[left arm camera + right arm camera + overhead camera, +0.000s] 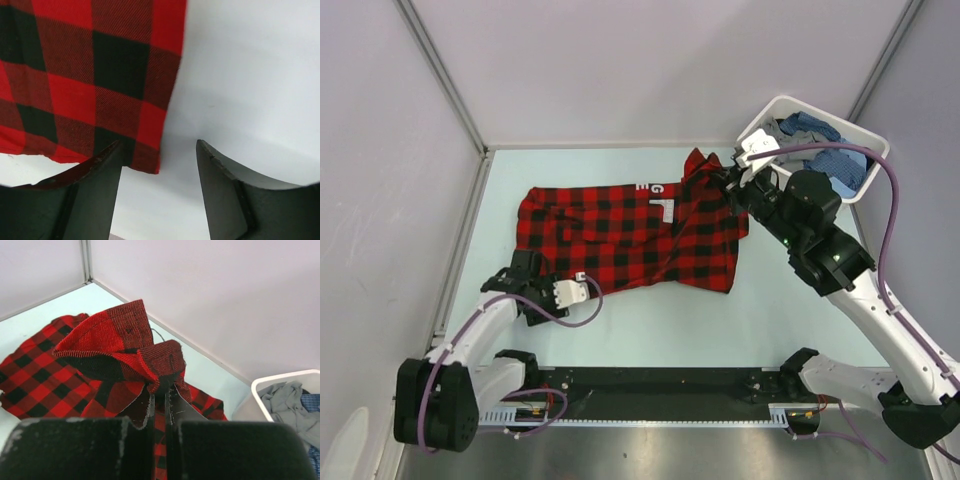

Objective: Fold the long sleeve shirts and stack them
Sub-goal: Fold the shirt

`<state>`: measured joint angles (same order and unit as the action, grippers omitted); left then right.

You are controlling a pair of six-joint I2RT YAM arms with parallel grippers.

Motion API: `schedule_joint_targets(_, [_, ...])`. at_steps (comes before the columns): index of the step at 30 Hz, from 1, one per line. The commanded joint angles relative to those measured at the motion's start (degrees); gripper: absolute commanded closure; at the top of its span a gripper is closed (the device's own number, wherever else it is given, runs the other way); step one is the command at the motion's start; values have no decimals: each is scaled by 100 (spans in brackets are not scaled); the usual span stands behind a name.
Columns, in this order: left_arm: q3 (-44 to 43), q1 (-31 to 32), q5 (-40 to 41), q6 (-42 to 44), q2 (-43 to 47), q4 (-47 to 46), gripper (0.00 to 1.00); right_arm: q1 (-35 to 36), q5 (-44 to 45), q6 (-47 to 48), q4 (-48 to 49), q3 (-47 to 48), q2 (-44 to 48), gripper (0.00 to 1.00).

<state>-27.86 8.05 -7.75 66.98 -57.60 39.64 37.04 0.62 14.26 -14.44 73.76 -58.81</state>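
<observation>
The right gripper (160,390) pinches a bunched, lifted corner of the woven red-and-black check shirt (610,235), its fingertips buried in cloth. The left gripper (159,152), jaws apart, sits at the shirt's flat hem on the table (650,310). The right arm (820,240) half-hides crumpled shirts (812,126) in the white tub (872,140).

Pale table (650,320) carries red-check shirt (610,235), white tub (775,105).

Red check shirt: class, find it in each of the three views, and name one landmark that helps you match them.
Top external: shirt spread across the middle.
Left wrist: upper left, its corner by the open left gripper.
Right wrist: centre, a fold pinched in the right gripper.
Landmark: tub, top right in top external, lower right in right wrist.
</observation>
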Motion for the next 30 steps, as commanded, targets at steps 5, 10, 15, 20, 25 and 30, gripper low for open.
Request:
schedule_joint_targets(5, [44, -787, 116, 1010, -708, -712, 45, 32, 254, 314, 582, 464, -157, 100])
schedule_joint_targets(10, [-263, -788, -138, 984, -761, -467, 74, 32, 158, 673, 845, 534, -315, 100])
schedule_joint_targets(15, [-1080, -998, -473, 835, -875, 122, 100, -12, -10, 1052, 1170, 587, -518, 100])
schedule_joint_targets(20, [-1906, -1060, -526, 755, -1217, 158, 100, -293, -553, 1377, 1663, 710, -868, 100])
schedule_joint_targets(25, [-2863, -1131, -517, 606, -1982, 106, 100, -758, -1046, 1527, 2067, 982, -1326, 100])
schedule_joint_targets(30, [-3603, -1192, -552, 448, -2729, 70, 100, -1251, -1758, 1641, 2480, 1456, -2080, 100])
